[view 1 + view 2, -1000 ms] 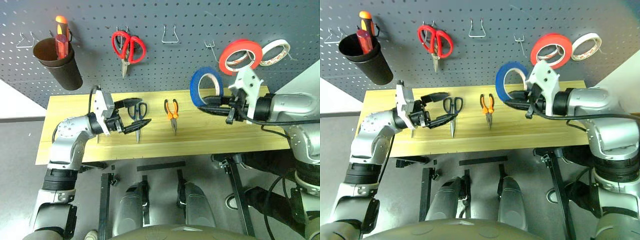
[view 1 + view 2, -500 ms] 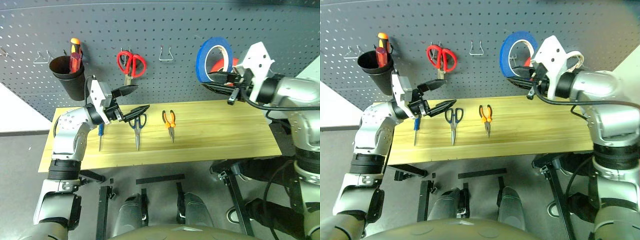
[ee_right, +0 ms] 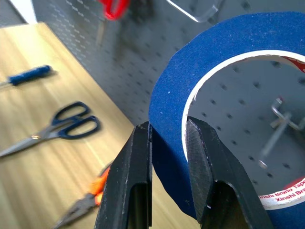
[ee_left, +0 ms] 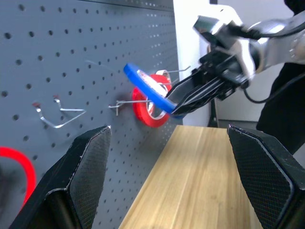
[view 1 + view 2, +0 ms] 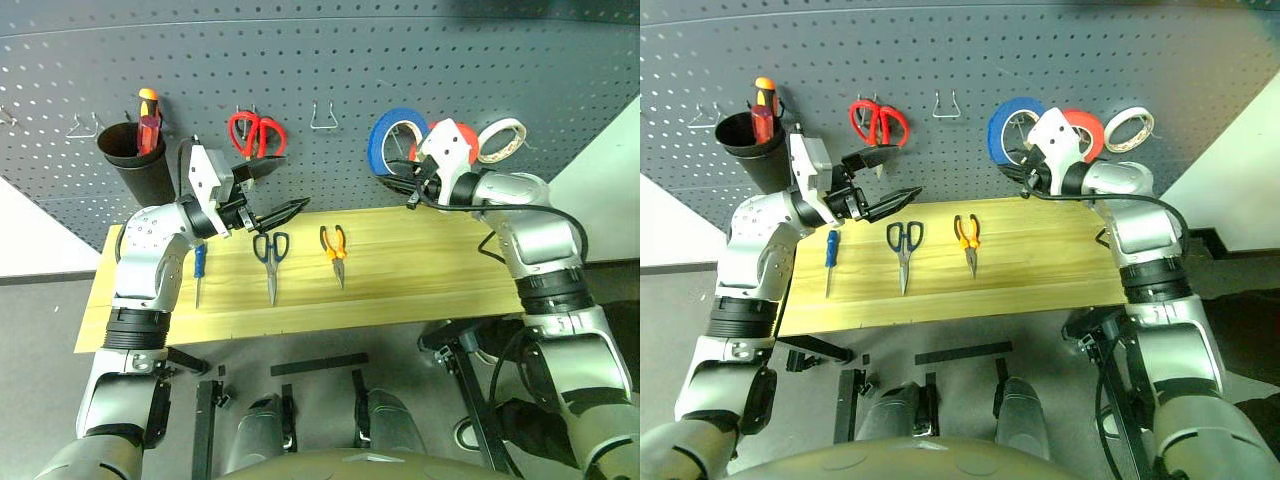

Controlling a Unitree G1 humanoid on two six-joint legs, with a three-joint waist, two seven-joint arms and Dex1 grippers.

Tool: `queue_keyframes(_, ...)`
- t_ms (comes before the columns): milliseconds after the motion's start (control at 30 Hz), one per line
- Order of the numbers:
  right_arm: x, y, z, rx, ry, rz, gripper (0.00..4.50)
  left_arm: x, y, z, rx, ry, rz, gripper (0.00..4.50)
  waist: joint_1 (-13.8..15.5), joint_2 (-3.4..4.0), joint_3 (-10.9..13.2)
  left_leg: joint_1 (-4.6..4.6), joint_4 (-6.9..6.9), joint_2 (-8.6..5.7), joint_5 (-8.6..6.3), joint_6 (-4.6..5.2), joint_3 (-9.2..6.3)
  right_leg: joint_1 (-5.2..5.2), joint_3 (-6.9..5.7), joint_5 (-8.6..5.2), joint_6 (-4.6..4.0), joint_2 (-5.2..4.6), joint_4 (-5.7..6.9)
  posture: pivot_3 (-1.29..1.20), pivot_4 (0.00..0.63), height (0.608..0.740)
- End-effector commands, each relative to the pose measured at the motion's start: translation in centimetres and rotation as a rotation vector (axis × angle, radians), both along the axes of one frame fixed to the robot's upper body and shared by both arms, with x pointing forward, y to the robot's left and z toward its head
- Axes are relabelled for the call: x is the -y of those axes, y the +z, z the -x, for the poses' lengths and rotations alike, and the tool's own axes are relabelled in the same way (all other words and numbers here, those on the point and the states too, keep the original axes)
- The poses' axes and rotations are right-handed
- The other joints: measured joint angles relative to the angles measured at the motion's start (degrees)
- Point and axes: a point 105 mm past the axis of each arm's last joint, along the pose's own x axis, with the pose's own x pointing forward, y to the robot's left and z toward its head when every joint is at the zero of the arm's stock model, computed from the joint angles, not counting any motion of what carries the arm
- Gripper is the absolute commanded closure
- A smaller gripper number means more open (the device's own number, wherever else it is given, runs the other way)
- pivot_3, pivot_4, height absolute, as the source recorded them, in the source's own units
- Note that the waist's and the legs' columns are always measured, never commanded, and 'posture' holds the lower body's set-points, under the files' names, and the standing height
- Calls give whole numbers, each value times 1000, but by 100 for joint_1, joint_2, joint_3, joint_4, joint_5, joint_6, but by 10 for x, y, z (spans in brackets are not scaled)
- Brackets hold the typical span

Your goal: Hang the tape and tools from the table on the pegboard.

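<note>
My right gripper (image 5: 392, 182) is shut on the lower rim of the blue tape (image 5: 383, 140) and holds the ring upright, close to the pegboard (image 5: 400, 60). A wire hook (image 3: 276, 119) shows through the ring's hole; whether the ring touches it I cannot tell. My left gripper (image 5: 292, 185) hangs open and empty above the table (image 5: 420, 270). On the table lie the blue-handled screwdriver (image 5: 200, 262), the dark-handled scissors (image 5: 270, 250) and the orange pliers (image 5: 333, 245).
A red tape roll (image 5: 464, 135) and a cream roll (image 5: 500, 135) hang right of the blue ring. Red scissors (image 5: 255, 133), an empty wire hook (image 5: 325, 115) and a black cup (image 5: 135, 165) holding a red-and-yellow screwdriver (image 5: 148, 110) also hang on the board.
The view has shifted. My right gripper has carried the blue tape forward to the board, beside the red roll. My left gripper has risen slightly, still open.
</note>
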Motion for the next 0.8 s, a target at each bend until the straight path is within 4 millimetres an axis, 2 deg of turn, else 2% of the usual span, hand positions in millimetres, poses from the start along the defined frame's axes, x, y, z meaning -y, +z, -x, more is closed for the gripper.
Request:
queue_keyframes(33, -7, 15, -13, 77, -4, -13, 3840, 1, 11, 3, 47, -2, -9, 411, -22, 2, -2, 1, -1, 0, 0, -1, 0, 0, 0, 0, 0, 0, 1, -59, 85, 738)
queue_keyframes(167, -10, 11, -31, 64, -49, -29, 3840, 1, 9, 4, 43, 2, -14, 411, -128, 5, -3, 5, -2, 0, 2, -2, 1, 0, 4, 0, 0, 0, 6, -52, 88, 738)
queue_keyframes(267, -17, 11, -34, 62, -19, -36, 3840, 0, 8, 4, 39, 10, -21, 411, -135, 5, -3, 6, -2, 0, 2, -2, 0, 0, 5, 0, 0, 0, 7, -47, 92, 738)
queue_keyframes(333, -22, 11, -36, 67, -12, -40, 3131, -2, 6, 4, 34, 14, -26, 411, -141, 6, -4, 10, -2, 0, 2, -2, 0, 4, 7, 0, 0, 0, 7, -47, 92, 738)
queue_keyframes(433, -23, 12, -36, 69, -5, -43, 2293, -3, 4, 3, 28, 18, -30, 411, -154, 6, -4, 45, -2, 2, 2, -2, 6, 34, 14, 0, 0, 0, 9, -45, 95, 738)
queue_keyframes(567, -19, 12, -19, 52, 68, -27, 1034, -5, 1, 4, 23, 21, -30, 411, -125, 7, -5, 98, -1, 4, 2, -3, 6, 90, 17, 0, 0, -1, 7, -47, 101, 738)
queue_keyframes(800, -11, 13, 29, -4, 184, 2, 1034, -5, -7, 4, 3, 20, -29, 411, -17, 8, -5, 91, -4, 3, 1, -2, 2, 85, 19, 0, -1, 0, 2, -64, 112, 738)
